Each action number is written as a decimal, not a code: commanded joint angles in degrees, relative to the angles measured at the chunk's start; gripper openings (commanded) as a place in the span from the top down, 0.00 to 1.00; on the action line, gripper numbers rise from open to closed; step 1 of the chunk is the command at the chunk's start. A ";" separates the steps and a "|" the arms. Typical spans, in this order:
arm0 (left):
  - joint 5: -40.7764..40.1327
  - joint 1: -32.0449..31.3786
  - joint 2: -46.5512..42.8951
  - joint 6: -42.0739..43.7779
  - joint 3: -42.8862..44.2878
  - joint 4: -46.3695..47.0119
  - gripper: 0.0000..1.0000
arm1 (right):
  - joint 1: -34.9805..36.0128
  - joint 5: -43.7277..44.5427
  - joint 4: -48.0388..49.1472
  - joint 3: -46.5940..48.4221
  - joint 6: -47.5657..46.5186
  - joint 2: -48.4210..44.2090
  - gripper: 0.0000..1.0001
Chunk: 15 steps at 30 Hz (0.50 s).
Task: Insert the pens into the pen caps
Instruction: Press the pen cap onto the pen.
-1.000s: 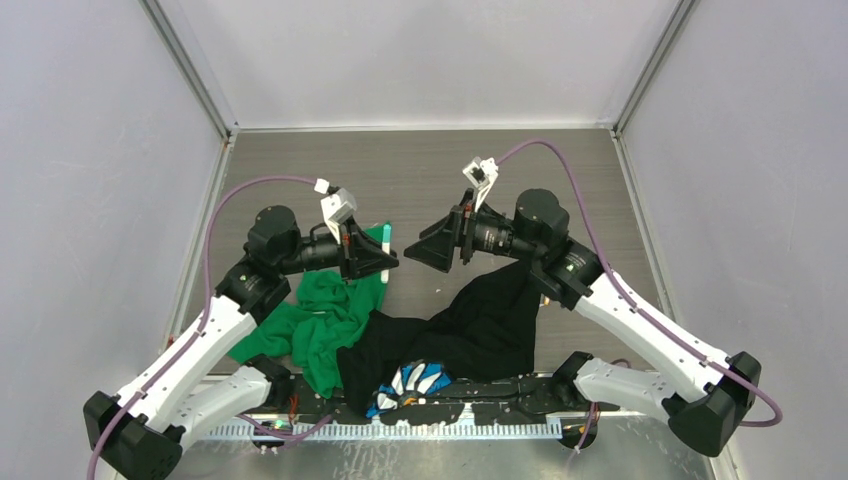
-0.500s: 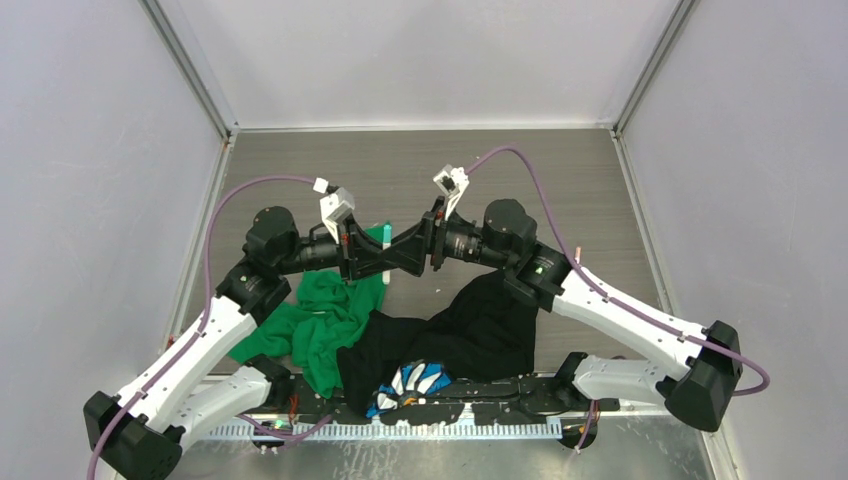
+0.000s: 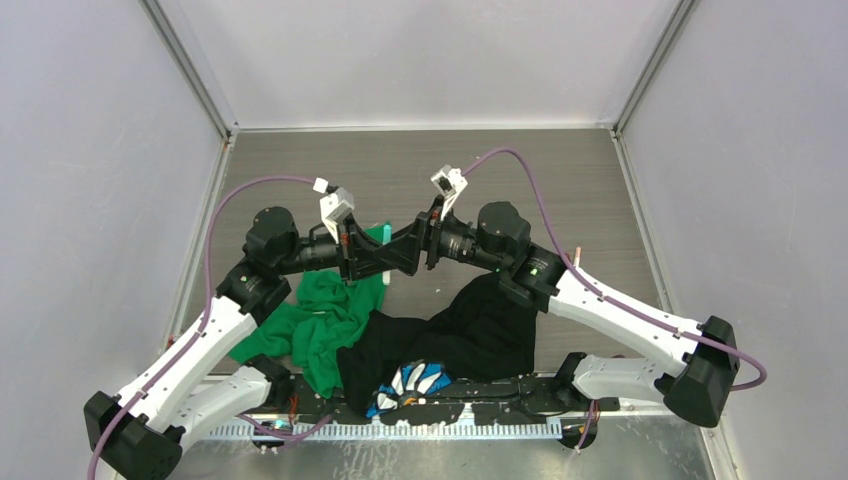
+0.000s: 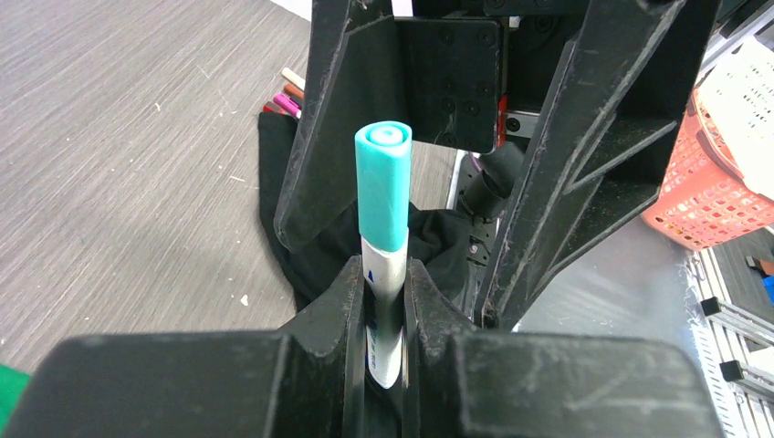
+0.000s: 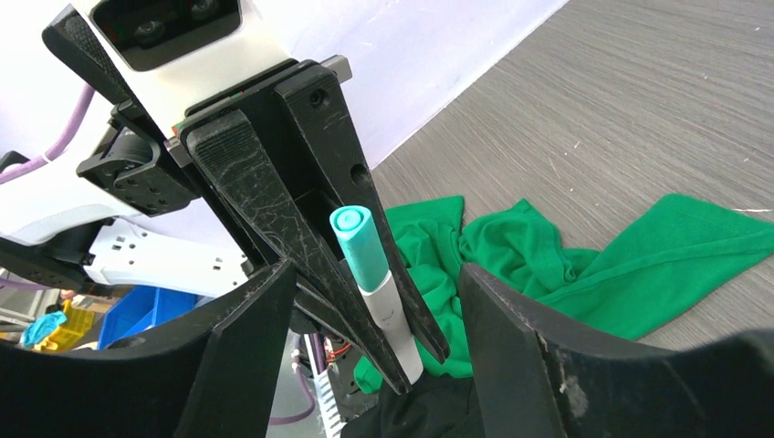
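Well, bench (image 3: 420, 160) carries green cloth (image 3: 325, 315) & black cloth (image 3: 480, 330); L arm (image 3: 215, 330) and R arm (image 3: 600, 305) meet mid-air above them, prob. so nothing snags; L jaws clenched on white pen (image 4: 385, 310), bracing it as the fixed half; R jaws spread, straddling it w/o contact; teal cap (image 4: 383, 187) sits on pen's tip, maybe needing a firmer push.

The middle of the white-barrelled, teal-capped marker pen (image 4: 383, 265) is held between the left jaws; coloured-tipped loose pens (image 4: 285, 96) lie half-hidden behind the right jaws.
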 commanded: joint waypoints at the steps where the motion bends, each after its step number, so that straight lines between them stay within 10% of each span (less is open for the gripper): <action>1: 1.36 -0.22 -0.94 -0.08 0.48 4.12 1.00 | 0.02 2.80 4.66 1.16 -0.03 -2.17 0.28; 15: 1.59 -0.22 -1.21 -0.26 0.38 4.22 1.00 | 0.04 3.91 4.41 0.43 0.30 -1.88 0.36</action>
